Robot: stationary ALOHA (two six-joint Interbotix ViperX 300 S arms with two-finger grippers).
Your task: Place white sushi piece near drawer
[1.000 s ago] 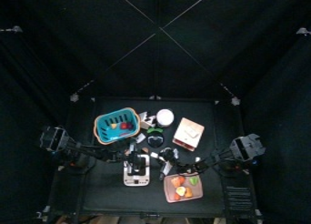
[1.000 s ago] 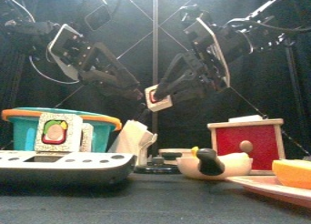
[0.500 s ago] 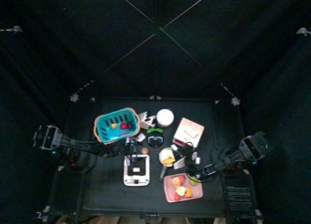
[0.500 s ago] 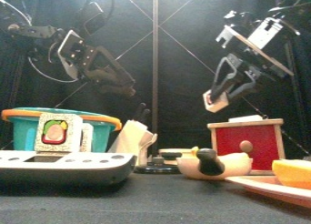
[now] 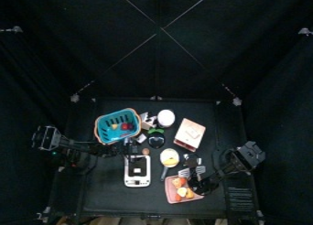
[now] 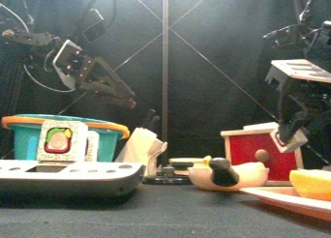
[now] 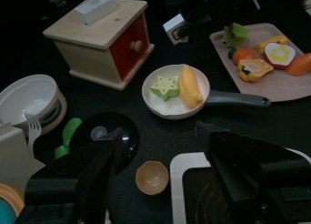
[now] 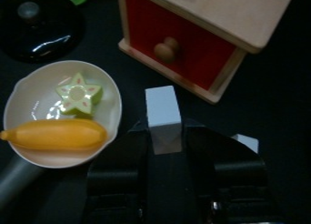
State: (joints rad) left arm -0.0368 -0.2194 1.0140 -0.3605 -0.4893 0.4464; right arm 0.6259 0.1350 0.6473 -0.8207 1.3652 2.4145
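Observation:
The white sushi piece [image 8: 162, 117] is a small white block held between my right gripper's [image 8: 165, 144] jaws. It hangs just in front of the red-fronted wooden drawer [image 8: 206, 41], above the table. In the front view the right gripper [image 6: 292, 135] holds the piece [image 6: 285, 138] at the drawer's [image 6: 258, 150] right side. The left wrist view shows the drawer [image 7: 104, 41] and the white piece [image 7: 177, 27] beyond it. My left gripper [image 7: 165, 182] is open and empty, raised at the left [image 6: 123, 87].
A small pan [image 7: 165, 102] with a star slice and a banana lies near the drawer. A pink plate [image 7: 243, 82] holds fruit at the front right. A blue basket [image 6: 26, 135] and a black-and-white device [image 6: 65, 174] stand at the left.
My right gripper has carried the white sushi piece from the middle to the right and down beside the drawer. My left gripper has drawn back to the left.

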